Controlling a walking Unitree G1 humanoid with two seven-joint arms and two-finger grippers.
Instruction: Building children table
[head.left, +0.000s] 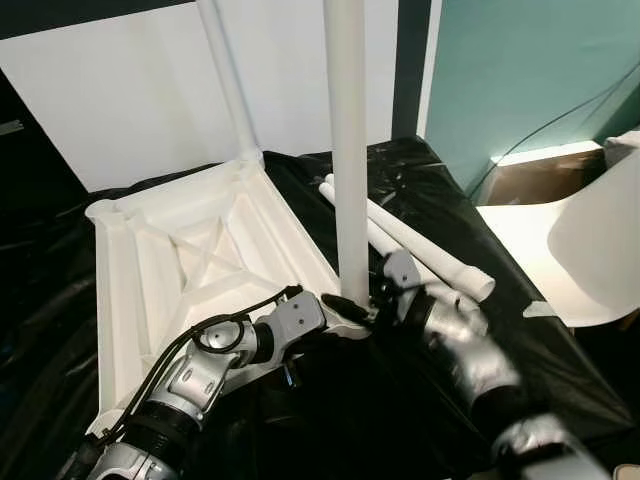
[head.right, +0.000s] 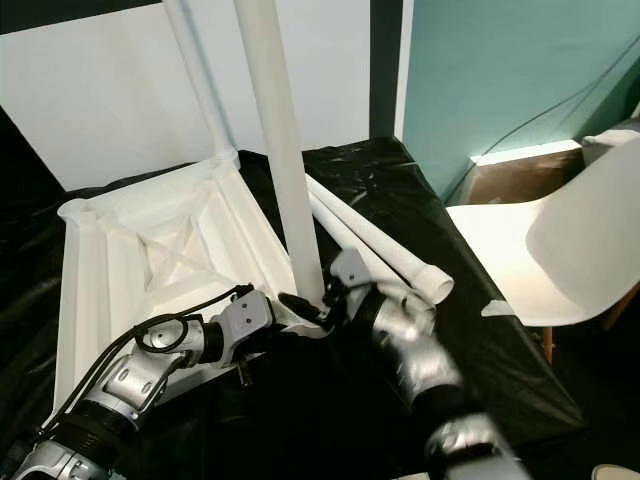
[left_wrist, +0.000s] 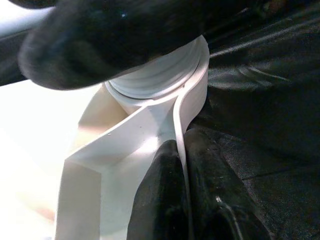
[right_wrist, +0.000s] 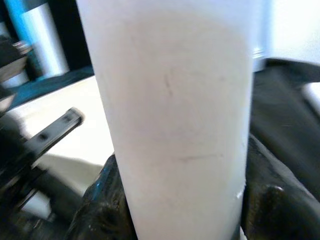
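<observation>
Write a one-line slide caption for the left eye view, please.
Right gripper holds a white leg upright in the upturned tabletop's corner while the left gripper pinches its rim.

Black plastic sheeting (head.left: 330, 420) covers the work surface. To the right stands 1 white chair (head.right: 560, 250) against a teal wall (head.left: 520, 70), with a dark cable (head.left: 560, 115) running down the wall toward a brown box (head.left: 535, 180).

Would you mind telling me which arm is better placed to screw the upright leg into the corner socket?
Right, probably. The right gripper is closed around the upright leg, whereas the left gripper pinches the tabletop rim at that corner, steadying it.
</observation>
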